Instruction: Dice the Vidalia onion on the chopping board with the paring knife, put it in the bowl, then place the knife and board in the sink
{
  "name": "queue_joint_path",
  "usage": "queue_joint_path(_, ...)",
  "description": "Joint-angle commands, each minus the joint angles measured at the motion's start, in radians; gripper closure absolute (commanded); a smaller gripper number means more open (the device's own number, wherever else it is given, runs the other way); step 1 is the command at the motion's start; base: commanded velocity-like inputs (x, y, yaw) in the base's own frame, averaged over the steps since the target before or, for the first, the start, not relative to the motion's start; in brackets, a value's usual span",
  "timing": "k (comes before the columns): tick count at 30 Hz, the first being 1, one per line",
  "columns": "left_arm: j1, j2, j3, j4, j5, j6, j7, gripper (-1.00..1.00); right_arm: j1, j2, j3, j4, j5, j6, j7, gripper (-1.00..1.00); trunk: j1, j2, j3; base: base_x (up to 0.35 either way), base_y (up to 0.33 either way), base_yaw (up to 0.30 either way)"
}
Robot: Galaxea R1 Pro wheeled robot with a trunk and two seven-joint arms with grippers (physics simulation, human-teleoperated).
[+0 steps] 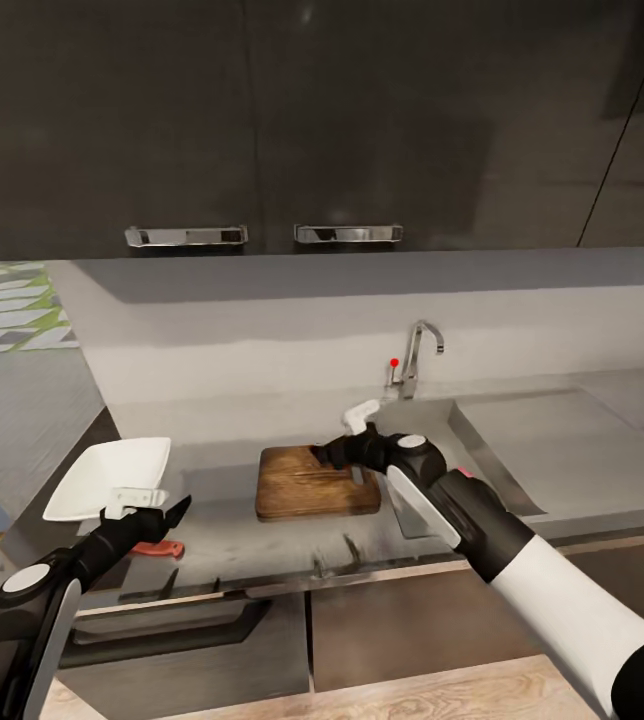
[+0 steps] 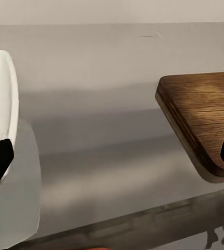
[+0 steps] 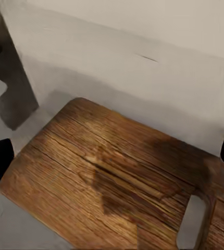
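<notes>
Resting flat mid-way along the light grey countertop (image 1: 222,560): the dark brown rectangular wooden chopping board (image 1: 314,483), handle slot toward the grey steel sink (image 1: 562,450). Hovering over the board's sink-side end, fingers spread apart, empty: the right gripper (image 1: 328,455). At the countertop's left end, the shallow white squarish bowl (image 1: 110,477); beside it, the left gripper (image 1: 174,514), open, above a reddish-brown knife handle (image 1: 159,548) near the front edge.

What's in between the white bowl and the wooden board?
Nothing: just bare countertop between the bowl and the chopping board. The left wrist view shows it best; the head view agrees.
</notes>
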Motion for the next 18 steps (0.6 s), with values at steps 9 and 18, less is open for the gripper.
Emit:
queue_joint_path(9,-0.001,0.024,0.003,-0.001,0.002,0.008,-0.005,-1.00,-0.001,0.103,0.006,-0.053,0.010,0.253,0.072,-1.00,0.001,-0.002,-0.002,0.000,0.174,0.000)
queue_joint_path(18,-0.001,0.052,0.007,-0.001,0.002,0.008,-0.005,-1.00,-0.001,0.111,0.153,-0.062,0.011,0.276,0.108,-1.00,0.001,-0.002,-0.002,0.000,0.279,0.000)
